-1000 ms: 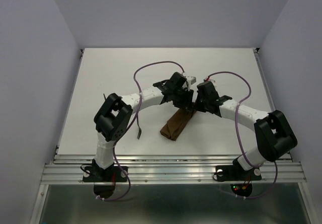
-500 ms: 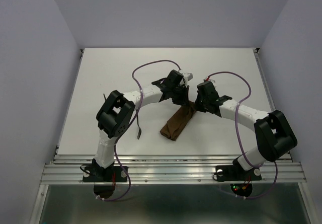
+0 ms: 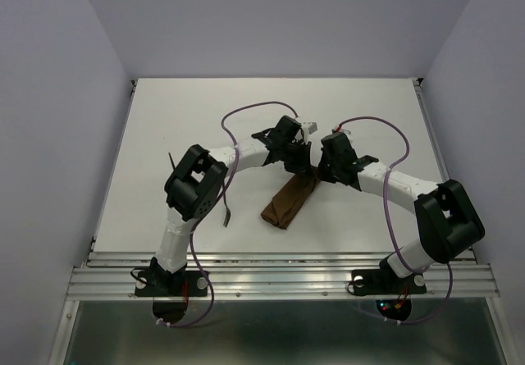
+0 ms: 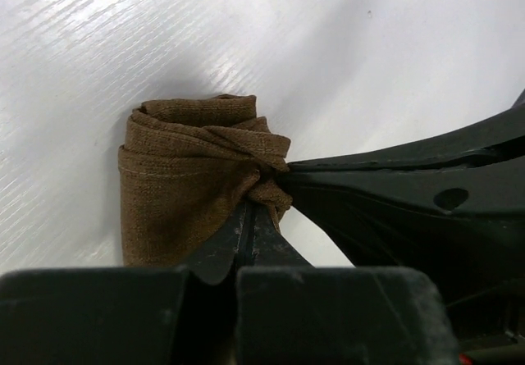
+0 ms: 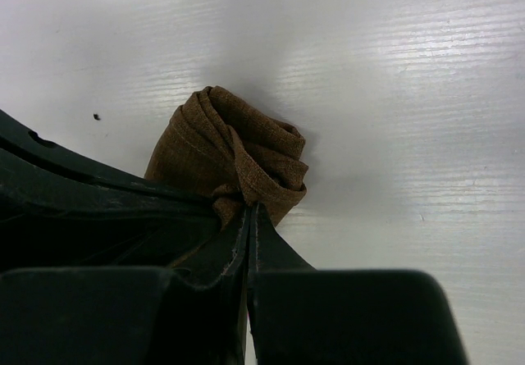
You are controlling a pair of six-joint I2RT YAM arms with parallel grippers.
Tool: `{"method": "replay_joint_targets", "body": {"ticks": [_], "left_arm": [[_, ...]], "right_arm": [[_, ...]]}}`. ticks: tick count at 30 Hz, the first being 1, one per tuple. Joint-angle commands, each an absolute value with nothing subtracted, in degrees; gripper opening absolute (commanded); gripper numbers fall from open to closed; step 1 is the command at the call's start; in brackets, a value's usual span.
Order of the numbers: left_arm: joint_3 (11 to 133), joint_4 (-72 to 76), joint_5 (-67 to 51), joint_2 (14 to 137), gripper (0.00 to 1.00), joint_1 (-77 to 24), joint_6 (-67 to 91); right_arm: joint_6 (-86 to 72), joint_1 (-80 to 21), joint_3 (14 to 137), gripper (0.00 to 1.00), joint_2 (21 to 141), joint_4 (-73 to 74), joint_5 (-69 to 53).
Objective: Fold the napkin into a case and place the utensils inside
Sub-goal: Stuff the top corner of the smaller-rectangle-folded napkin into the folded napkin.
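Observation:
The napkin [image 3: 287,204] lies folded into a narrow dark brown case, running from near left to far right in the middle of the table. Both grippers meet at its far end. My left gripper [image 4: 250,207] is shut on a pinch of cloth at the case's mouth [image 4: 184,176], where layers bunch up. My right gripper [image 5: 251,209] is shut on the same end from the other side, cloth [image 5: 242,148] folded over its tips. One thin dark utensil [image 3: 226,211] lies on the table left of the case. Another thin dark piece [image 3: 170,159] peeks out beside the left arm.
The left arm's elbow [image 3: 195,183] hangs over the table between the two utensils. Purple cables [image 3: 254,107] loop above both wrists. Grey walls bound the white table [image 3: 369,102] on three sides, with a metal rail [image 3: 279,260] at the near edge.
My left gripper has shut on the far end of the case. The left arm's elbow has shifted slightly right. The right gripper has held its pinch without moving.

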State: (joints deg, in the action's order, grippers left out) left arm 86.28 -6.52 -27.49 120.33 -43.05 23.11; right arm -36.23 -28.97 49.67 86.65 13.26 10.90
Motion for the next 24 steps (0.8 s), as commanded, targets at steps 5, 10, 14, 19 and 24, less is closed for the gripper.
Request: {"method": "replay_joint_targets", "body": {"ticks": [5,10,14,19,24], "left_arm": [[91.23,-3.34,-32.61,124.45,0.00,-44.56,24.61],[92.11,-2.90,-31.47,126.74,0.00,-45.09,25.22],[92.20,-2.55,-29.80,127.44,0.00,-45.44,25.66],[91.50,-2.46,-28.31,128.23,0.00,-45.62,25.58],[89.48,-2.55,-26.63,128.06,0.00,-45.62,25.14]], "right_arm": [[-36.30,-29.36,51.85,0.01,86.04,11.69,9.58],[-36.39,-29.36,51.77,0.01,85.61,11.78,8.70],[-36.12,-29.36,51.50,0.01,84.82,12.04,8.26],[-35.86,-29.36,51.42,0.01,83.15,12.57,8.00],[-35.95,-29.36,50.98,0.01,82.35,13.09,9.05]]}}
